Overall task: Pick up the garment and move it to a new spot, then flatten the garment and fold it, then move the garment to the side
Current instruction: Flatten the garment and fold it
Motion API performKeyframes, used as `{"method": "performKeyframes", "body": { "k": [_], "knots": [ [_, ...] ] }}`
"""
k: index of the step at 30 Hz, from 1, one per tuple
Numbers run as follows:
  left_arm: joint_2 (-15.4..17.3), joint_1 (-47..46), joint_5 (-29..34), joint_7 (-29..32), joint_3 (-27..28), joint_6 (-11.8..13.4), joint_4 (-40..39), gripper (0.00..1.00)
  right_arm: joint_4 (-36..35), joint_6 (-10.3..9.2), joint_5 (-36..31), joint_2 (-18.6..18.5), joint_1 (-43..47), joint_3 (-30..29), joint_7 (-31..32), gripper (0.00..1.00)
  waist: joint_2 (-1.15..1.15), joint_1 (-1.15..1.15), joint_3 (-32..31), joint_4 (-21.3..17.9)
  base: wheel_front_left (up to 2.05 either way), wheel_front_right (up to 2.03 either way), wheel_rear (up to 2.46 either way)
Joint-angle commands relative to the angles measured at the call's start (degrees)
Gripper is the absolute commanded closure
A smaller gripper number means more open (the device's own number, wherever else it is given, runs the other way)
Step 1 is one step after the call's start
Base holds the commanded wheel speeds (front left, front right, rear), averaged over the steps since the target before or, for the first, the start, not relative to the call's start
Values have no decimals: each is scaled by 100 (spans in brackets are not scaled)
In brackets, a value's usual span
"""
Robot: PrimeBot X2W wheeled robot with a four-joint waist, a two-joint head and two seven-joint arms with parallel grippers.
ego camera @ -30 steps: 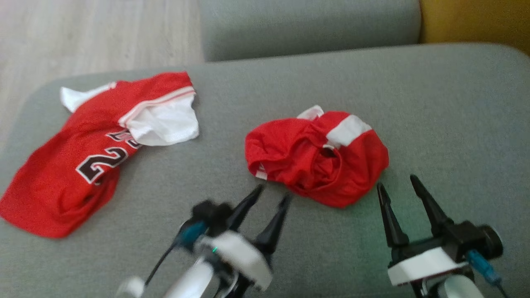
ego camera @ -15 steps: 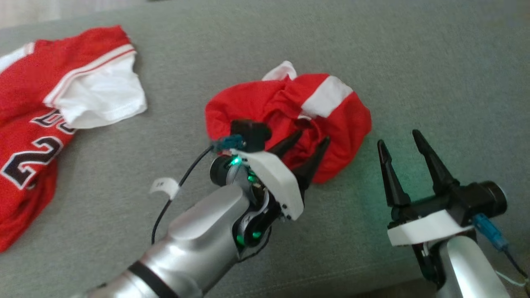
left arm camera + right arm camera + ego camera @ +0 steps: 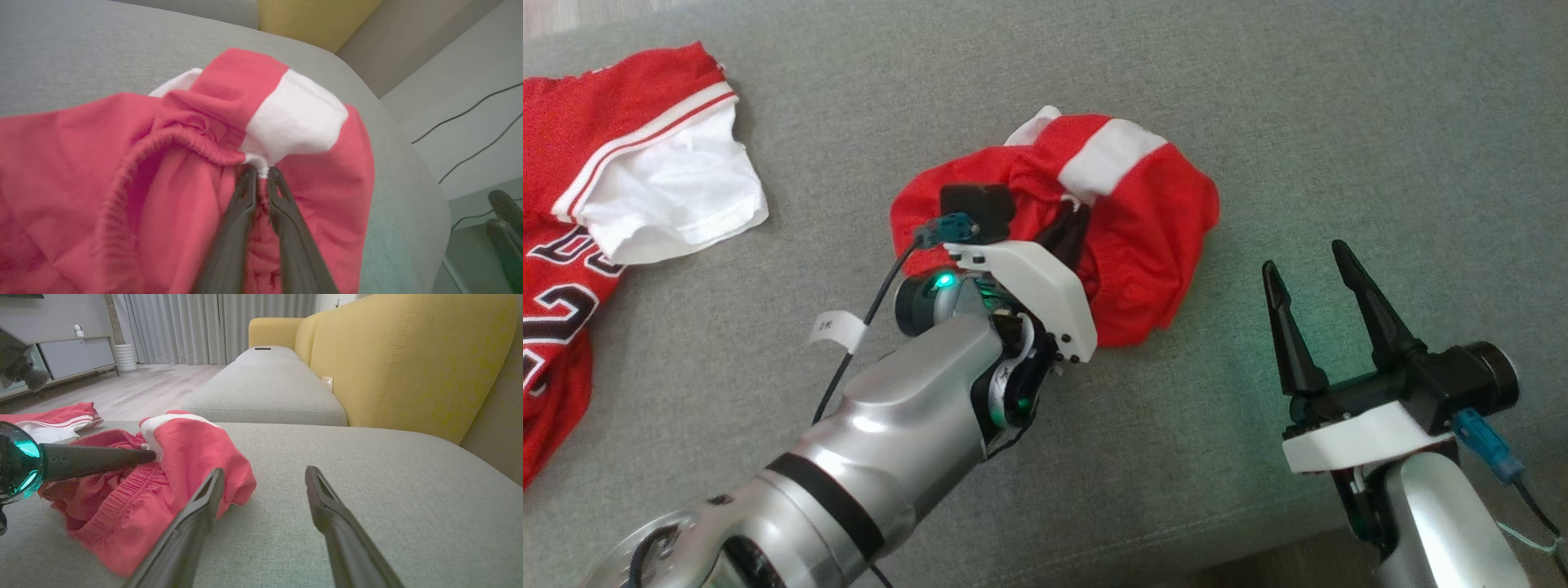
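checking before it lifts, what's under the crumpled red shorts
The red shorts lie bunched on the grey cushion, which shows all round them. Whatever is beneath the folds is hidden.

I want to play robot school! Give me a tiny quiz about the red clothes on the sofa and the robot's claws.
1. True or false: the right gripper holds the shorts.
2. Pick one. The left gripper is shut on: A a sock, B the shorts, C a pillow.
3. Fill in: the jersey lies on the robot's ____ side of the shorts.

Key
1. False. It is open, beside them.
2. B, at the waistband.
3. Left.
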Motion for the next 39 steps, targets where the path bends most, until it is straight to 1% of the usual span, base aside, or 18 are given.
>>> {"method": "performKeyframes", "body": {
  "k": [1, 2, 3, 6, 8, 13, 15, 18, 20, 21, 24, 27, 30, 31, 35, 37, 39],
  "knots": [
    [9, -282, -76, -83, 130, 54, -76, 81, -149, 37, 15, -48, -111, 84, -22, 0, 0, 0, -24, 15, 0, 0, 0],
    [9, -296, -123, -111, 134, 82, -44, 95, -147, 37, 11, -49, -101, 74, -22, 0, 0, 0, -48, 26, 0, 0, 0],
    [9, -302, -156, -132, 125, 88, -20, 100, -144, 37, 3, -48, -88, 68, -22, 0, 0, 0, -78, 37, 0, 0, 0],
    [9, -349, -111, -170, 148, 45, 16, 100, -121, 37, -17, -42, -45, 81, -22, 0, 0, 0, -200, 61, 0, 0, 0],
    [9, -432, 178, -174, 306, -51, -74, 100, -99, 37, -21, -29, -23, 100, -22, 0, 0, 0, -321, 67, 0, 0, 0],
    [9, -478, 761, -177, 714, -570, -499, 100, -10, 37, -41, 30, 72, 207, -22, 0, 0, 0, -797, -44, 0, 0, 0],
    [9, -563, 846, -177, 859, -771, -641, 100, 25, 37, -41, 51, 131, 235, -22, 0, 0, 0, -1012, -106, 0, 0, 0],
    [9, -780, 813, -178, 1018, -1113, -887, 100, 64, 37, -60, 74, 241, 250, -22, 0, 0, 0, -1321, -162, 0, 0, 0],
    [9, -1012, 876, -178, 1049, -1223, -1020, 100, 90, 37, -81, 80, 327, 248, -22, 0, 0, 0, -1472, -152, 0, 0, 0],
    [9, -1123, 905, -178, 1068, -1234, -1095, 100, 88, 37, -88, 82, 358, 233, -22, 0, 0, 0, -1515, -130, 0, 0, 0],
    [16, -1304, 990, -178, 1070, -1201, -1261, 100, 3, 37, -72, 116, 423, 133, -22, 0, 0, 0, -1580, -15, 0, 0, 0],
    [224, -1060, 1042, -134, 962, -1089, -1418, 100, -79, 37, -77, 142, 500, 45, -22, 0, 0, 0, -1569, 129, 0, 0, 0],
    [532, -402, 1072, -141, 818, -884, -1640, 100, -64, 37, -90, 115, 597, -24, -22, 0, 0, 0, -1443, 310, 0, 0, 0],
    [532, -402, 1072, -141, 818, -884, -1640, 100, -64, 37, -90, 115, 597, -24, -22, 0, 0, 0, -1443, 310, 0, 0, 0],
    [1001, 701, 1233, -169, 737, -580, -1790, 100, -65, 37, -88, 34, 654, -59, -22, 0, 0, 0, -1240, 504, 0, 0, 0],
    [1200, 1165, 1497, -174, 884, -408, -1882, 100, -68, 37, -82, -29, 684, -87, -22, 0, 0, 0, -1155, 598, 0, 0, 0],
    [1370, 1595, 1805, -176, 1104, -309, -2017, 100, -51, 37, -60, -93, 713, -133, -22, 0, 0, 0, -1091, 685, 0, 0, 0]
  ]
}}
